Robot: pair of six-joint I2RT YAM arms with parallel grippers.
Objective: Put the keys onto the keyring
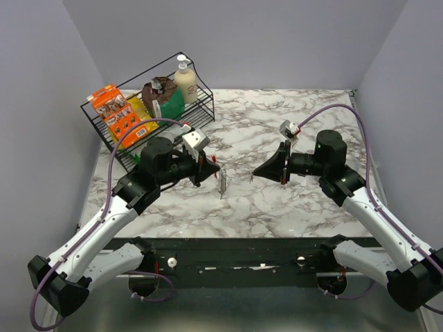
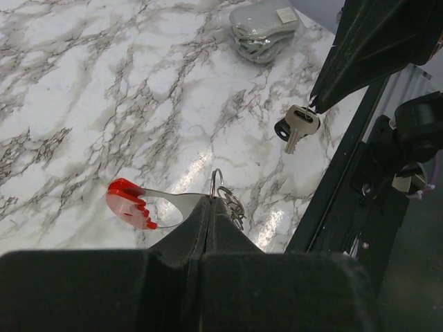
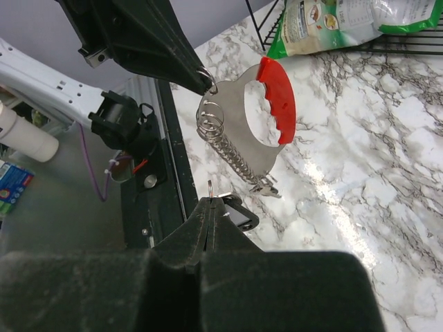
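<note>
Pinching the keyring [image 3: 278, 104], the left gripper [image 1: 208, 168] faces the right gripper [image 1: 255, 174], whose jaws clamp the keys [image 2: 297, 126]; packet labels [image 1: 116, 113] are unreadable.

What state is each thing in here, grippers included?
Red arc-shaped metal keyring with coiled chain: dangling in the air.
Small silvery dark-headed metal keys: pinched, apart from keyring.
Left gripper: shut on keyring.
Right gripper: shut on keys.
Black wire basket: upright, loaded.
</note>
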